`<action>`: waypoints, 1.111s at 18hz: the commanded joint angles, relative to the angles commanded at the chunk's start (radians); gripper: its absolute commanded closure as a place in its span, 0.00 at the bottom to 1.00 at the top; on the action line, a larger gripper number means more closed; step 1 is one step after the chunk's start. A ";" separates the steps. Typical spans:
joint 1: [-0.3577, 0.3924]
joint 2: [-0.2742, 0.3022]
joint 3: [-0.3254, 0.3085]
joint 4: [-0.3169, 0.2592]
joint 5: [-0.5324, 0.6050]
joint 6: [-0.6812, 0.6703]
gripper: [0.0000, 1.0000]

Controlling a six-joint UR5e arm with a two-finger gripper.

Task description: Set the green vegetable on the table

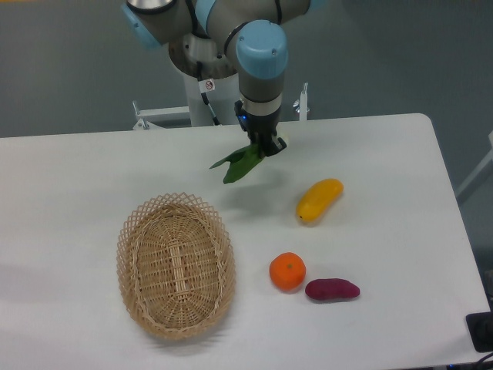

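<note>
The green vegetable (239, 164) is a dark green leafy toy, held tilted in the air above the white table (77, 177), leaves pointing down and to the left. My gripper (264, 146) is shut on its upper right end, whose pale tip shows past the fingers. It hangs above the table's back middle, beyond and to the right of the wicker basket (176, 265).
An oval wicker basket stands at the front left. A yellow elongated fruit (319, 200) lies right of the gripper. An orange (287, 271) and a purple sweet potato (332, 290) lie at the front right. The arm's base stands behind the table's far edge.
</note>
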 joint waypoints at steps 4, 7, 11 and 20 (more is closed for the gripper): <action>-0.014 -0.034 -0.017 0.032 0.000 0.000 0.68; -0.014 -0.037 -0.014 0.034 -0.002 -0.002 0.07; -0.015 -0.035 -0.011 0.034 -0.002 -0.005 0.00; -0.018 -0.081 0.070 0.040 -0.006 -0.015 0.00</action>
